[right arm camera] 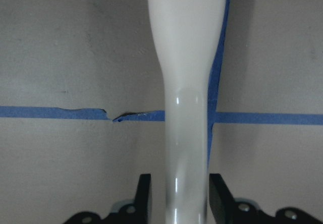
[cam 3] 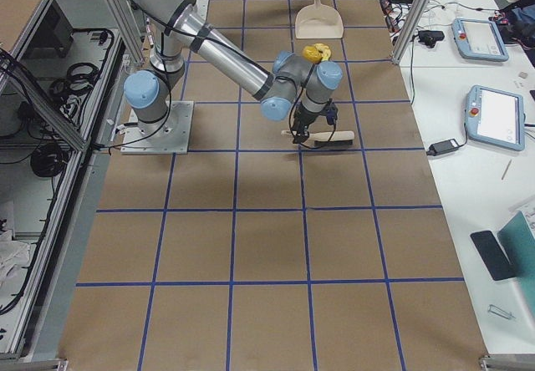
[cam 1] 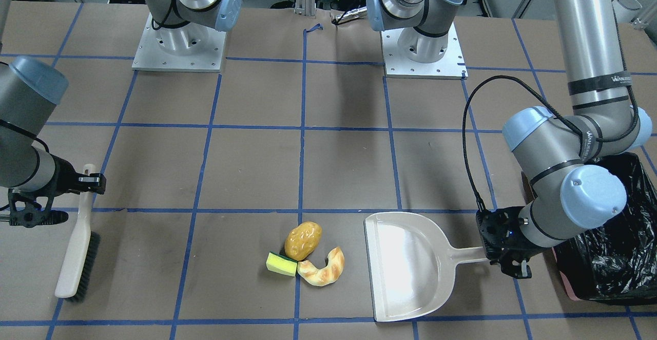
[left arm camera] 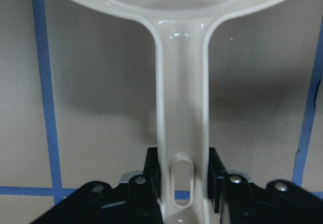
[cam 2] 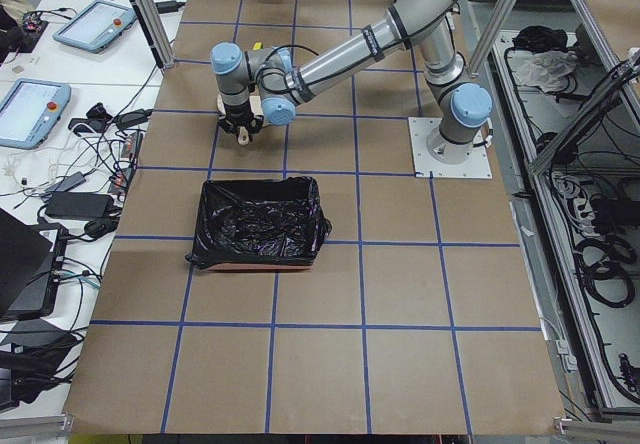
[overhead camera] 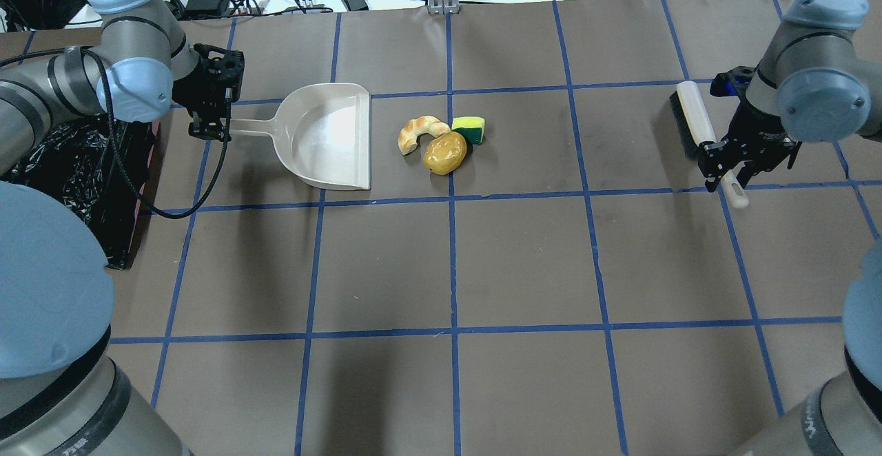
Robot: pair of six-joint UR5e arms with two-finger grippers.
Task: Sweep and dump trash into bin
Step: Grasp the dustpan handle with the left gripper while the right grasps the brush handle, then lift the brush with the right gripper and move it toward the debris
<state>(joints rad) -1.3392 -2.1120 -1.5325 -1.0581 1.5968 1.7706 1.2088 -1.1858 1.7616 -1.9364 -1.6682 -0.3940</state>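
The trash lies in one cluster on the table: a golden-brown potato, a yellow sponge with a green back, and a tan croissant. The beige dustpan rests flat beside them, with its open mouth toward them. My left gripper is open above the dustpan handle. The bin, lined with a black bag, stands just behind that arm. My right gripper straddles the handle of the brush, which lies on the table. A thin gap shows beside the handle, so the jaws look open.
The two arm bases stand on plates at the robot's edge of the table. Blue tape lines grid the brown table top. A black cable loops down from the left wrist over the table near the bin.
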